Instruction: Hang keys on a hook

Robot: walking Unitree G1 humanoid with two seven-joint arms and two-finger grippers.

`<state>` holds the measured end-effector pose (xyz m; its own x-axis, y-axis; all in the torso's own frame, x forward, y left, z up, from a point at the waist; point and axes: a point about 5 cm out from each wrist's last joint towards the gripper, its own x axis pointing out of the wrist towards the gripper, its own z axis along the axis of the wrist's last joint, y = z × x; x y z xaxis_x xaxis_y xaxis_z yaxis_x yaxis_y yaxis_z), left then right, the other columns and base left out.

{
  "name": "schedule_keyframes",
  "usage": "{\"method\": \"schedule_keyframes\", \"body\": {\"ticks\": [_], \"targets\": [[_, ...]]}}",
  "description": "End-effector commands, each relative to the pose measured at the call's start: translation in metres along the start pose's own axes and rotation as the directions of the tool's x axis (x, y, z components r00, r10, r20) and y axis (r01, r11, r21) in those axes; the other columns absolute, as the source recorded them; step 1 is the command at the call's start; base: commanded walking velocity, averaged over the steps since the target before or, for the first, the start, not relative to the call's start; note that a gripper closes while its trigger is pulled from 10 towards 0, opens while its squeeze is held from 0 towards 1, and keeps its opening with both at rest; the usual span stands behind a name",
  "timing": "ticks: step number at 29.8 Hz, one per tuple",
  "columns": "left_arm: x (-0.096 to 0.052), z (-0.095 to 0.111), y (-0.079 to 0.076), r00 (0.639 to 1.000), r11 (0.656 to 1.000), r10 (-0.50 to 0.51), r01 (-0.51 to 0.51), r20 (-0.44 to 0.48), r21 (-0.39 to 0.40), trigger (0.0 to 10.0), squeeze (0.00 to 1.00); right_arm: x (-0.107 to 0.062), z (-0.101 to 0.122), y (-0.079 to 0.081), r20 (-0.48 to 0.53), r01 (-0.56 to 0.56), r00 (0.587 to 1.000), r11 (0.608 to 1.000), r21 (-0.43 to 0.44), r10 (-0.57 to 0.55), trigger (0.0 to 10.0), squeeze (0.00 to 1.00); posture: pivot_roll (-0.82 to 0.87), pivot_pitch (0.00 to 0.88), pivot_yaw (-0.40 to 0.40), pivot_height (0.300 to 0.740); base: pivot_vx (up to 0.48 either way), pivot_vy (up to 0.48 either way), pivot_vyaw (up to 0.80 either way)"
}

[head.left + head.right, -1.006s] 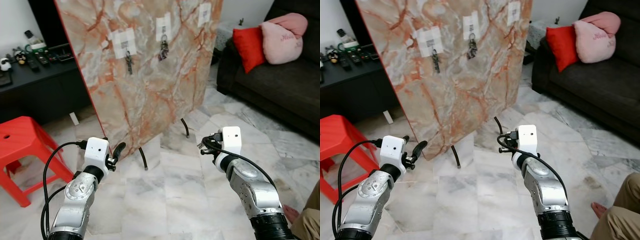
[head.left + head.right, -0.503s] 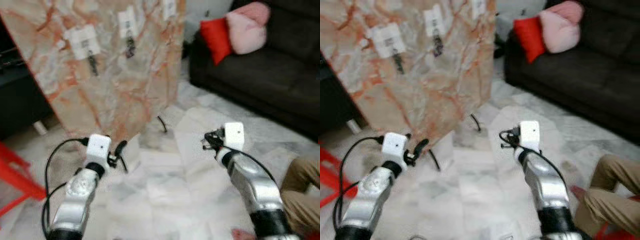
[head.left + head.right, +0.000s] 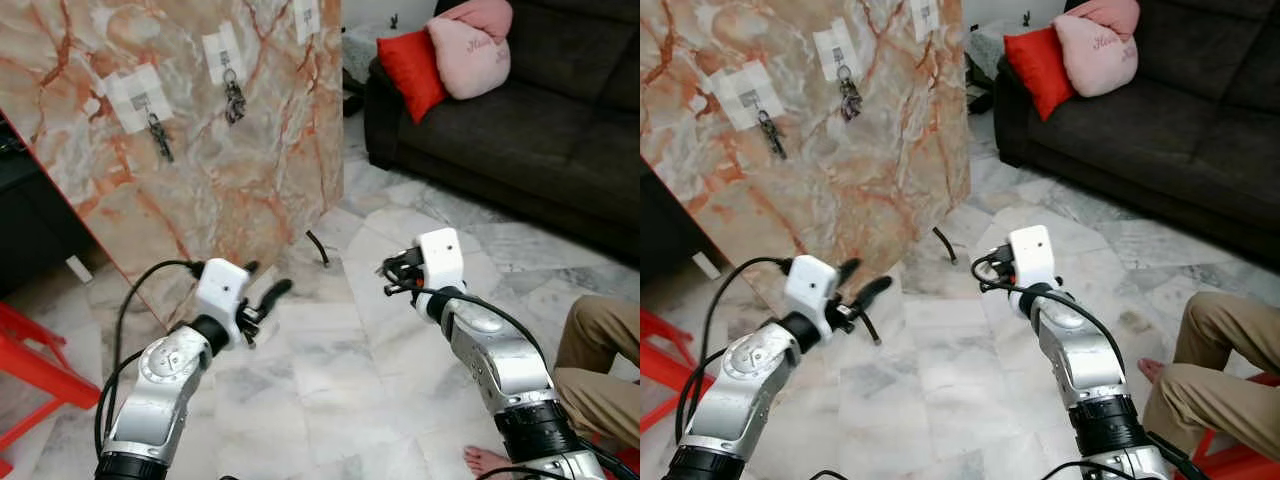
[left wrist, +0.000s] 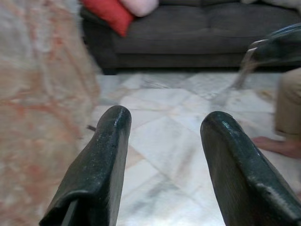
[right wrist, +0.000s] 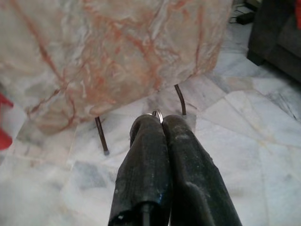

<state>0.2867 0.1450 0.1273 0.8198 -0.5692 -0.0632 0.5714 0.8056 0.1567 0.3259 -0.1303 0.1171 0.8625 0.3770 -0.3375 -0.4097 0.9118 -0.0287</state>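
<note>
Right gripper (image 5: 162, 123) pinched shut on thin silver key ring (image 5: 157, 113), above pale marble floor (image 3: 330, 400).
Left gripper (image 4: 162, 125) spread wide, holding nothing, low beside leaning orange-veined marble board (image 3: 190, 170). Two dark key bunches (image 3: 160, 137) (image 3: 234, 100) hung on white taped hook patches (image 3: 138, 96); third patch (image 3: 306, 15) at right edge. Dark sofa (image 3: 520, 130), red cushion (image 3: 413, 70), pink cushion (image 3: 468, 48) behind; seated person's tan trouser leg (image 3: 600, 360) at right.

Upper left, the slab (image 3: 200, 150) is cream marble veined in orange-red, with white tags (image 3: 137, 97) and dark keys (image 3: 234, 100). The floor (image 3: 340, 380) is pale grey-white marble. Upper right, a dark sofa (image 3: 530, 120) carries a red cushion (image 3: 413, 68) and a pink one (image 3: 468, 45). Lower left, the stool (image 3: 30, 370) is red; lower right, trousers (image 3: 600, 360) are tan.
</note>
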Motion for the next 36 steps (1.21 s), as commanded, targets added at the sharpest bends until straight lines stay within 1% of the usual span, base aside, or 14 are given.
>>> {"method": "schedule_keyframes", "body": {"ticks": [1,3,7,8,10,14,15,19,21,23,28,36], "targets": [[0.004,0.009,-0.006,0.996,0.995,-0.093,0.093,-0.001,0.044,10.0,0.0,0.001,0.013,-0.001,0.025,-0.015,1.0,0.997,-0.07,0.017,10.0,0.0,-0.05,0.063,0.008,0.74,0.0,0.0,0.0],[0.007,0.012,-0.013,0.988,0.986,-0.153,0.153,-0.011,0.071,10.0,0.0,0.001,0.018,-0.001,0.041,-0.017,0.999,0.996,-0.086,0.02,10.0,0.0,-0.04,0.068,0.01,0.74,0.0,0.0,0.0],[0.009,0.014,-0.017,0.984,0.98,-0.18,0.18,-0.01,0.082,10.0,0.0,0.001,0.023,0.001,0.061,-0.022,0.998,0.996,-0.092,0.027,10.0,0.0,-0.05,0.07,0.015,0.74,0.0,0.0,0.0],[0.012,0.016,-0.022,0.977,0.973,-0.213,0.213,-0.01,0.093,10.0,0.0,0.001,0.03,0.003,0.092,-0.024,0.995,0.994,-0.106,0.033,10.0,0.0,-0.05,0.071,0.019,0.74,0.0,0.0,0.0],[0.015,0.019,-0.026,0.971,0.966,-0.239,0.239,-0.008,0.099,10.0,0.0,0.0,0.036,0.006,0.127,-0.023,0.991,0.995,-0.095,0.035,10.0,0.0,-0.05,0.074,0.025,0.74,0.0,0.0,0.0],[0.018,0.02,-0.029,0.967,0.963,-0.253,0.253,-0.006,0.099,10.0,0.0,-0.001,0.039,0.008,0.141,-0.04,0.989,0.997,-0.068,0.049,10.0,0.0,-0.05,0.077,0.031,0.74,0.0,0.0,0.0],[0.021,0.021,-0.031,0.965,0.961,-0.261,0.26,-0.007,0.098,10.0,0.0,-0.002,0.039,0.011,0.14,-0.063,0.988,0.996,-0.067,0.072,10.0,0.0,-0.05,0.077,0.031,0.74,0.0,0.0,0.0],[0.022,0.022,-0.033,0.964,0.96,-0.265,0.264,-0.007,0.098,10.0,0.0,-0.004,0.038,0.013,0.139,-0.082,0.986,0.994,-0.077,0.092,10.0,0.0,-0.05,0.076,0.031,0.74,0.0,0.0,0.0],[0.028,0.022,-0.036,0.967,0.961,-0.253,0.253,-0.016,0.107,10.0,0.0,-0.005,0.041,0.018,0.154,-0.124,0.979,0.99,-0.073,0.134,10.0,0.0,-0.05,0.075,0.028,0.74,0.0,0.0,0.0],[0.03,0.022,-0.037,0.968,0.962,-0.251,0.251,-0.015,0.103,10.0,0.0,-0.004,0.042,0.02,0.155,-0.137,0.977,0.988,-0.07,0.147,10.0,0.0,-0.05,0.074,0.027,0.74,0.0,0.0,0.0],[0.04,0.025,-0.04,0.979,0.973,-0.205,0.205,-0.01,0.107,10.0,0.0,-0.004,0.04,0.028,0.147,-0.176,0.972,0.982,-0.062,0.183,10.0,0.0,-0.05,0.073,0.026,0.74,0.0,0.0,0.0],[0.045,0.025,-0.044,0.982,0.977,-0.189,0.188,-0.006,0.096,10.0,0.0,-0.005,0.037,0.038,0.134,-0.231,0.963,0.972,-0.043,0.235,10.0,0.0,-0.05,0.076,0.027,0.74,0.0,0.0,0.0]]}}
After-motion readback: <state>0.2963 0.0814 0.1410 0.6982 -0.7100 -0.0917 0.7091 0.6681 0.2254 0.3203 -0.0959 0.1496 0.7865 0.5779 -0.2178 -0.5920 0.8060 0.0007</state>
